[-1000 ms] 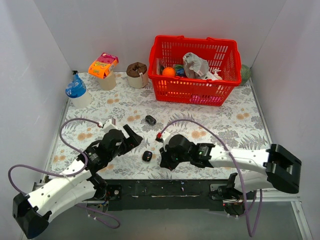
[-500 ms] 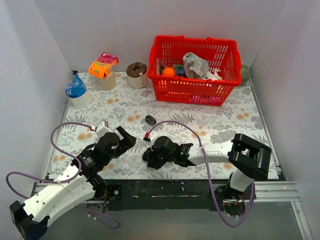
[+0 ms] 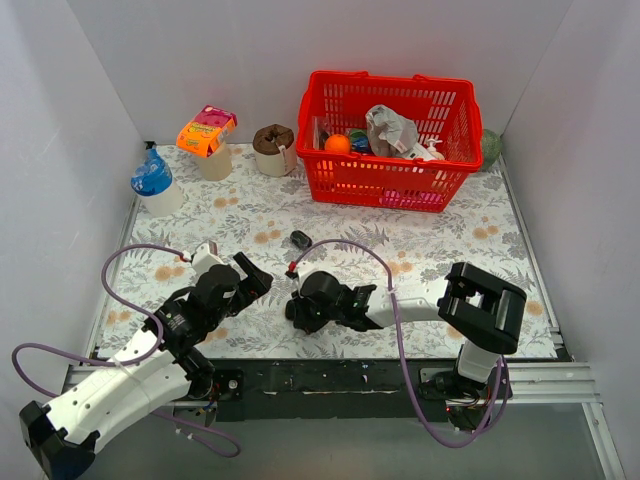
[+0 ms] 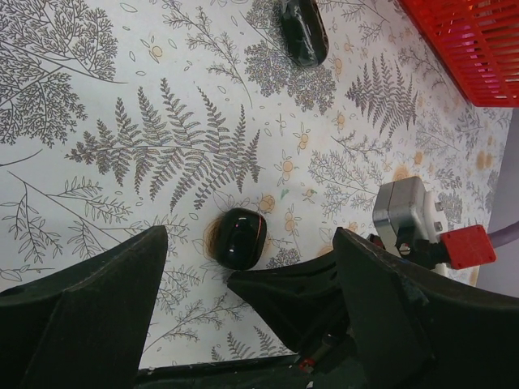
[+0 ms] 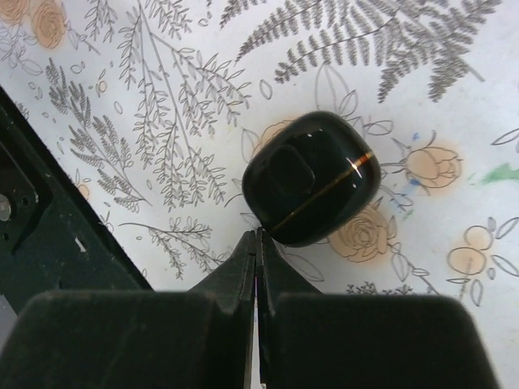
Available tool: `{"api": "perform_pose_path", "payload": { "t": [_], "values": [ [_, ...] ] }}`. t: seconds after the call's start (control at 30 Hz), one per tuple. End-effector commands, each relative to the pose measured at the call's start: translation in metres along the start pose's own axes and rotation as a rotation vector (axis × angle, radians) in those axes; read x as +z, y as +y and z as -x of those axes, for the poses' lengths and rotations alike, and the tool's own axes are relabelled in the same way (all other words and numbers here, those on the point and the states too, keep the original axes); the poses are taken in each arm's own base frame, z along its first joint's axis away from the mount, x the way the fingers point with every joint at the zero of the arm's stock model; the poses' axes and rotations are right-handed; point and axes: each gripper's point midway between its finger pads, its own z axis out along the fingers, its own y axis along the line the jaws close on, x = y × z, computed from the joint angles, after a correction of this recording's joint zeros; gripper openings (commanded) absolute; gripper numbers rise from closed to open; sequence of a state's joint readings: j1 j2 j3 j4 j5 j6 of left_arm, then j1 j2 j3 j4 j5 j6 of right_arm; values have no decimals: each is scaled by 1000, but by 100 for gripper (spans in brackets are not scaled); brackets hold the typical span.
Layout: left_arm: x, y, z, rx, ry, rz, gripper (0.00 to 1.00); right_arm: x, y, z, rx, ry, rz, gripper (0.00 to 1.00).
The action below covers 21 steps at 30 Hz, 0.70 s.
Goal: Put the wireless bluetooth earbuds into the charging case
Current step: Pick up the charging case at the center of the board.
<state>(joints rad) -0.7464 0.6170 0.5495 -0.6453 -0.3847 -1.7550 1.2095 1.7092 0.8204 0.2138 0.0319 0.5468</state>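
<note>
The earbuds are out of view. Two shut black pebble-shaped charging cases lie on the floral cloth. The near case (image 5: pixel 312 178) (image 4: pixel 237 237) has a thin orange seam line. My right gripper (image 5: pixel 258 237) (image 3: pixel 293 312) is shut with nothing in it, and its tips touch this case's near edge. In the top view the right gripper largely hides this case. My left gripper (image 4: pixel 251 243) (image 3: pixel 253 272) stands open just left of it, with the case showing between its fingers, apart from both. The far case (image 3: pixel 300 238) (image 4: pixel 302 31) lies alone toward the basket.
A red basket (image 3: pixel 390 140) full of items stands at the back right, with a green ball (image 3: pixel 490 148) beside it. A blue-capped bottle (image 3: pixel 152 182), an orange packet on a cup (image 3: pixel 207 135) and a brown roll (image 3: pixel 273 148) line the back left. The black table edge runs just in front of the near case.
My right gripper has swung left, still shut, until its tips reach the near case. The left gripper has drawn back a little to the left and stays open.
</note>
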Motion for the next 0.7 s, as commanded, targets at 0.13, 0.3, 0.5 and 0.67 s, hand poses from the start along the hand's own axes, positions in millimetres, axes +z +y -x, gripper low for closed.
{"api": "perform_pose_path", "payload": {
  "t": [0.13, 0.3, 0.5, 0.67],
  "values": [
    [3, 2, 0, 11, -9, 14, 84, -1, -20, 19, 30, -68, -34, 1],
    [4, 2, -1, 19, -4, 13, 84, -5, -34, 22, 40, -76, -53, 1],
    [10, 1, -6, 57, 15, 10, 86, -6, -42, 32, 32, -91, -52, 1],
    [20, -1, -14, 113, 53, 20, 90, -10, -48, 37, 30, -91, -53, 1]
  ]
}}
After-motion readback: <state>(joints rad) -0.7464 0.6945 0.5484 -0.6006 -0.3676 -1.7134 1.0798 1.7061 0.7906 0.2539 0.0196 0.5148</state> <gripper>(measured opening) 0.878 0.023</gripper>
